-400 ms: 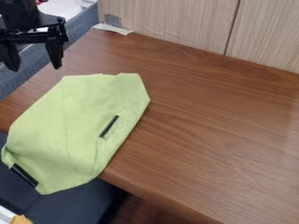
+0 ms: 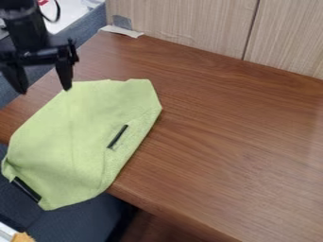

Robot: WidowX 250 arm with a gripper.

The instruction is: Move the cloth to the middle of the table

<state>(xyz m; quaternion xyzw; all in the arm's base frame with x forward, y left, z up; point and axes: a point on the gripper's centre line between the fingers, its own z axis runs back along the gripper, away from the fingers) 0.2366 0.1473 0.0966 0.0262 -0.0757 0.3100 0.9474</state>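
Approach to the cloth, before any grasp. My gripper (image 2: 45,90) hangs at the far left, over the left edge of the tabletop (image 2: 233,142), its two fingers spread well apart and nothing held between them. The green cloth (image 2: 82,137) lies spread over the left part of the tabletop, its near left portion projecting past the near edge above a dark seat (image 2: 82,222). Two dark strips show on the cloth: one on its right half (image 2: 117,136), the other at its near left border (image 2: 26,189). One of my fingertips appears just beside the cloth's far left border; whether it touches, I cannot tell. A pale wood panel (image 2: 183,23) stands along the far side. The step in hand, as I judge it, is lining up for the grasp; the transfer is still to be done. The next move calls for bringing both fingers over the fabric, lowering until they straddle a fold, closing, and drawing the cloth rightward to the middle. A shallow pinch could slip off the flat fabric, and the overhanging portion could drag or catch on the near edge.
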